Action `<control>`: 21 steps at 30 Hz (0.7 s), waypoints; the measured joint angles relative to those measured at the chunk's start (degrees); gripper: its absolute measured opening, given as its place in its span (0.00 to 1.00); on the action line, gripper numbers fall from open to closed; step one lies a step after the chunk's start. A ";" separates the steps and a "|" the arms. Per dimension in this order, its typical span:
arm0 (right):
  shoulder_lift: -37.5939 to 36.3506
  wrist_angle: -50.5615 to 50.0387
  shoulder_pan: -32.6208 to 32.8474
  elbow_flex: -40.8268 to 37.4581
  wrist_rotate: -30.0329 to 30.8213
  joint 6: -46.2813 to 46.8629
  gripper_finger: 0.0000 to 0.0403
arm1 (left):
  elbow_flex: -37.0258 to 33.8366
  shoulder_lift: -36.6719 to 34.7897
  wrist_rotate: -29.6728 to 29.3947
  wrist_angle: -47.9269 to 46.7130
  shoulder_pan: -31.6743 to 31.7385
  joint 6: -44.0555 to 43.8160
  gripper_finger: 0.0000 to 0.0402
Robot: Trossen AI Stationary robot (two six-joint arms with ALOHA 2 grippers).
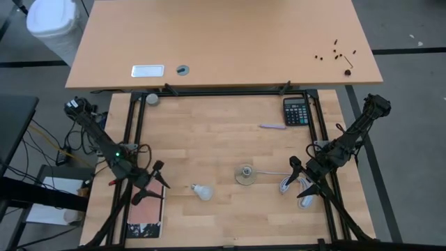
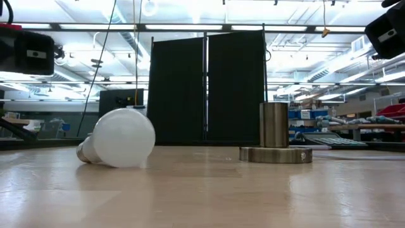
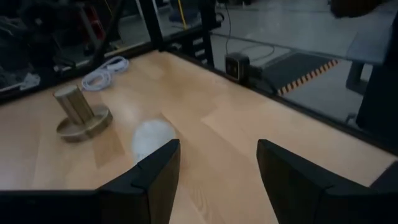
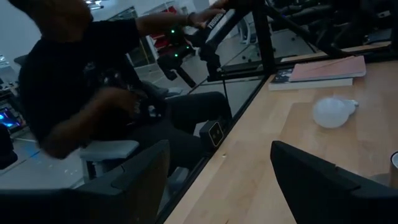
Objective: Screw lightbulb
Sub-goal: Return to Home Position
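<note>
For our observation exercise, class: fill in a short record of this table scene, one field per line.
lightbulb: lying on its side, apart from the socket
socket: upright, empty, white cord attached
left end effector: open, empty, near the table left edge
right end effector: open, empty, near the right edge

The lightbulb (image 1: 202, 191) is a small white pear-shaped one with a greyish screw base. It's just lying on its side on the wooden counter (image 1: 223, 146), not in anything. In the high view it's a bit left of centre in the lower half, base pointing left.
</note>
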 joint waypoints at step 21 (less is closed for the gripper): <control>0.00 0.11 0.00 0.00 0.00 0.00 0.72 | -0.02 -1.20 -0.18 6.99 0.00 -0.02 0.54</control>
